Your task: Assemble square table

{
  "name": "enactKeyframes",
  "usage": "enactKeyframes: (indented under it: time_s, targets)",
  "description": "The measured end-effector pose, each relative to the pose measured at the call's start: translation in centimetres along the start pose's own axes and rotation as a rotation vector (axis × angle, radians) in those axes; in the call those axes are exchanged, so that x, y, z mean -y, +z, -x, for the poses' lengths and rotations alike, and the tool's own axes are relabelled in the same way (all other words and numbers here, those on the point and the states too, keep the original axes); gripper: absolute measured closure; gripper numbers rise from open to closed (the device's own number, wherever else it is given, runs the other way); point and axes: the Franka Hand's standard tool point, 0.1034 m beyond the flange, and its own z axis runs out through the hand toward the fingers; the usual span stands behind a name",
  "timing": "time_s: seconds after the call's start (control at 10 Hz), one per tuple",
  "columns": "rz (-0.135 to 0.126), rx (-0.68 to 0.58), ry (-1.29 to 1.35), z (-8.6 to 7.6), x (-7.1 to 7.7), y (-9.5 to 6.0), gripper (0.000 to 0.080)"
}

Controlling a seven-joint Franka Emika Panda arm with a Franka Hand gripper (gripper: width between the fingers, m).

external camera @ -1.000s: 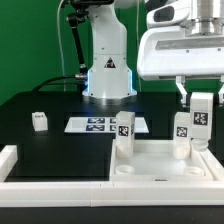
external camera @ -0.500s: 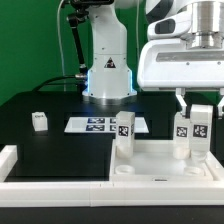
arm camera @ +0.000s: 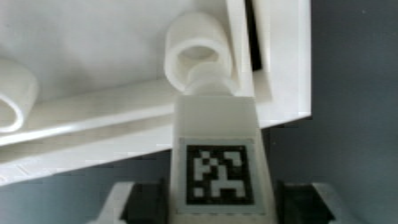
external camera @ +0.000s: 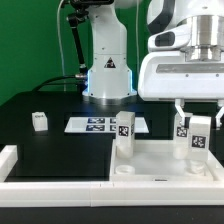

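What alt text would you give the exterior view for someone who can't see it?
A robot gripper holds a white tagged leg upright at the corner of a white square tabletop; two other legs stand on it, and a small block sits on the black table.

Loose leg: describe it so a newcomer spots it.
Find the marker board before the robot base. At the exterior view's left of it sits a loose white leg, alone on the black table; the other legs are upright over the white tabletop.
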Motion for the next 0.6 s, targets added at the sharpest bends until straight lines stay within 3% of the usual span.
enactKeyframes:
  time_s: [0.2,0.6]
  targets:
    - [-0.001,0.010,0.000,0.75,0.14,-0.11,0.0509]
    - [-0.016,-0.036,-0.009,0.66,0.15,0.69,0.0509]
